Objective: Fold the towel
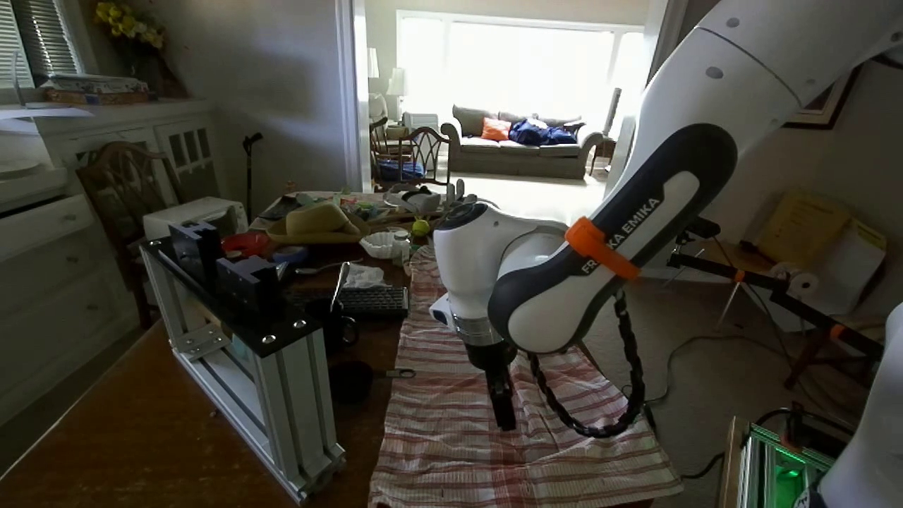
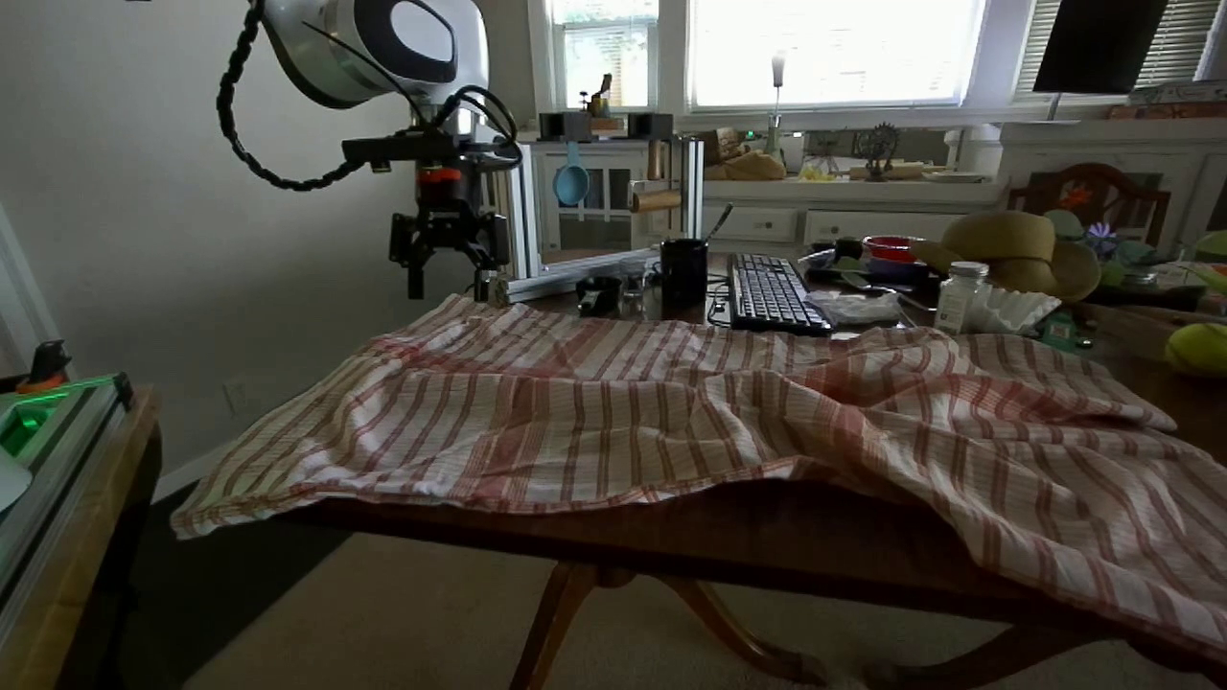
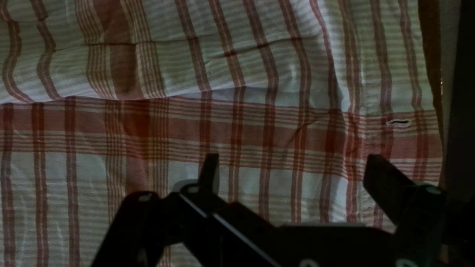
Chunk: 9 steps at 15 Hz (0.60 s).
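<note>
Towel [image 2: 613, 422] lies rumpled on the worktop [image 1: 92, 437], fingers [image 3: 387, 187] wide and empty above it; I'd descend straight, pinch just the hem [image 3: 431, 146], carry it over low.

Have the towel [image 2: 594, 422] across the pedestal table [image 2: 729, 539] in an exterior view! Have gripper [image 2: 449, 285] above, keyboard [image 2: 775, 295] behind, mug [image 2: 683, 273] just left of that, brimmed hat [image 2: 1007, 247] right!
</note>
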Each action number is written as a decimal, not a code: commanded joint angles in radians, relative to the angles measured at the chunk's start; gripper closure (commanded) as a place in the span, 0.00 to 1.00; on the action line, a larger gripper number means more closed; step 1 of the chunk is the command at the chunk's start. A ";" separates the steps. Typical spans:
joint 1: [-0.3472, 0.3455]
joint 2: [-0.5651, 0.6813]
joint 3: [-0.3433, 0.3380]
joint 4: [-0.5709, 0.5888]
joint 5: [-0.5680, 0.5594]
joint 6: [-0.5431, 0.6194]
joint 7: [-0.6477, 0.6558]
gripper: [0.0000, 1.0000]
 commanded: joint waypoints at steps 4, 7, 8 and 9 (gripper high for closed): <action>0.032 0.051 0.011 -0.034 -0.035 0.132 0.076 0.00; 0.051 0.088 0.025 -0.046 -0.011 0.177 0.098 0.00; 0.058 0.097 0.025 -0.052 -0.015 0.201 0.115 0.00; 0.065 0.107 0.024 -0.055 -0.022 0.222 0.128 0.00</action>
